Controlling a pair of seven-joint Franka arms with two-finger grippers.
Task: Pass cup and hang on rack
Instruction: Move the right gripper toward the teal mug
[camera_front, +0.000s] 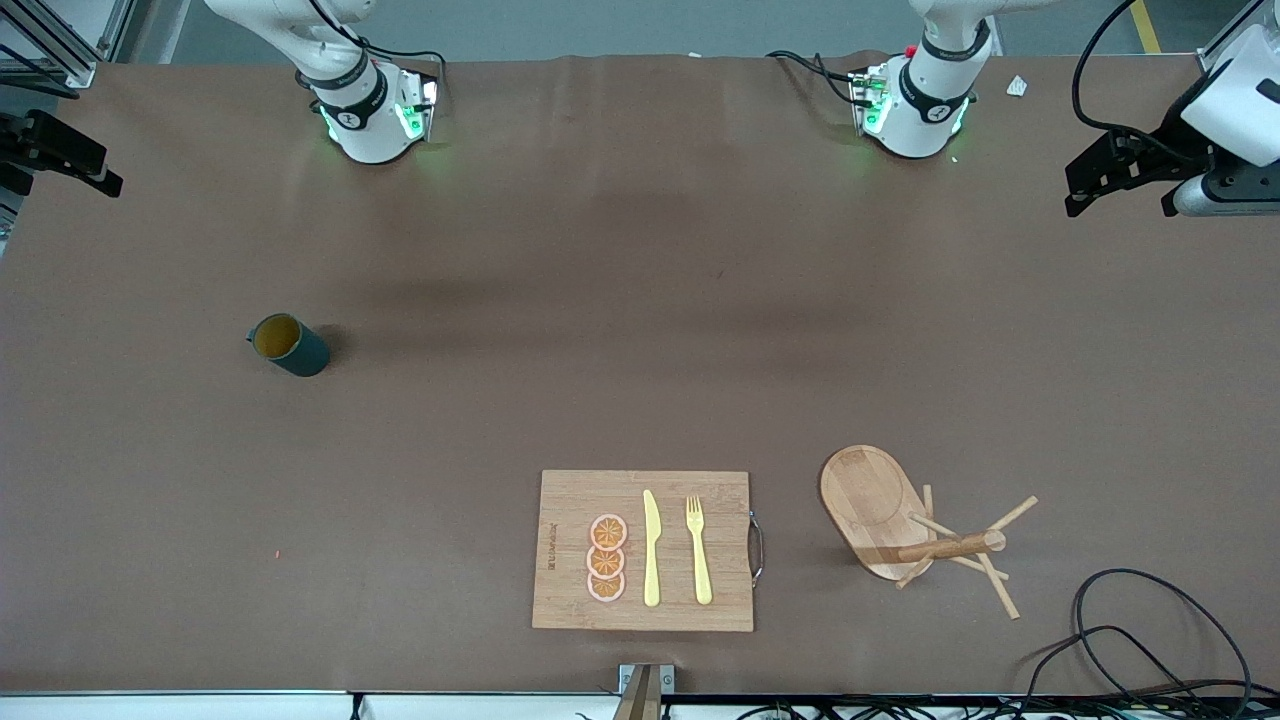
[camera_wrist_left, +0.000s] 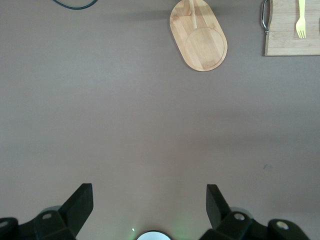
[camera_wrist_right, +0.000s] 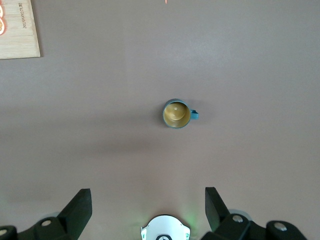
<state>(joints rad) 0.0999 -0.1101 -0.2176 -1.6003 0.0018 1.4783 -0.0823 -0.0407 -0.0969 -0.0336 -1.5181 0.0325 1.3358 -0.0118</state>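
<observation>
The left gripper (camera_wrist_left: 149, 207) hangs high over bare table at the left arm's end, its two dark fingers (camera_wrist_left: 80, 202) spread wide with nothing between them. The right gripper (camera_wrist_right: 148, 207) hangs high at the right arm's end, fingers (camera_wrist_right: 80, 205) equally wide apart and empty. In the front view the right gripper is partly cut off by the picture's edge, so only dark finger shapes show there.

The cup (camera_front: 289, 345) is a small dark teal cylinder standing upright on the brown table (camera_front: 620, 300), toward the right arm's end. Its inside is yellowish orange and a small handle sticks out from its side. From the right wrist view its open mouth faces up.

The rack (camera_front: 905, 525), a light wooden mug tree, stands near the front camera toward the left arm's end, well apart from the cup. It has an oval flat base, a central post and thin angled pegs. The left wrist view shows only the base and post; the pegs are hard to make out there.

Beside the rack lies a wooden cutting board (camera_front: 645, 550) with a metal handle, carrying three orange slices (camera_front: 607, 558), a yellow knife (camera_front: 651, 548) and a yellow fork (camera_front: 699, 550). Black cables (camera_front: 1140, 640) curl at the table's corner.
</observation>
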